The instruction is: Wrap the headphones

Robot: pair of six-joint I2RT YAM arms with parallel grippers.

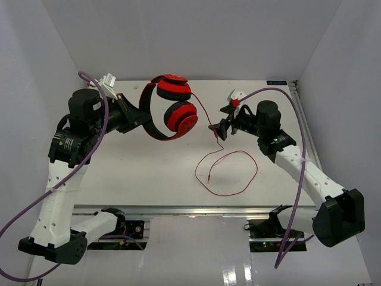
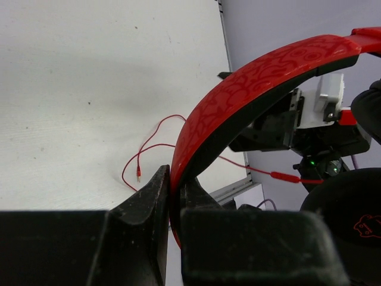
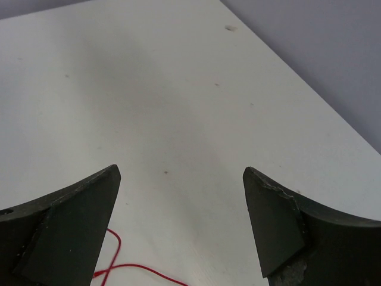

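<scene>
The left gripper (image 2: pixel 174 179) is clamped on the headband (image 2: pixel 238 101) of the headphones (image 1: pixel 172 107) and holds them up off the bench (image 1: pixel 149 173), toward its far edge and left of the middle. Both ear cups (image 1: pixel 181 117) hang to the right of the grip. The cable (image 1: pixel 238 192) runs down from the cups, passes just beside the right gripper (image 1: pixel 221 128), then lies in a loose loop mid-bench, right of centre, with its plug (image 1: pixel 209 179) pointing at the near edge. The right gripper's jaws stand wide apart with nothing between them
</scene>
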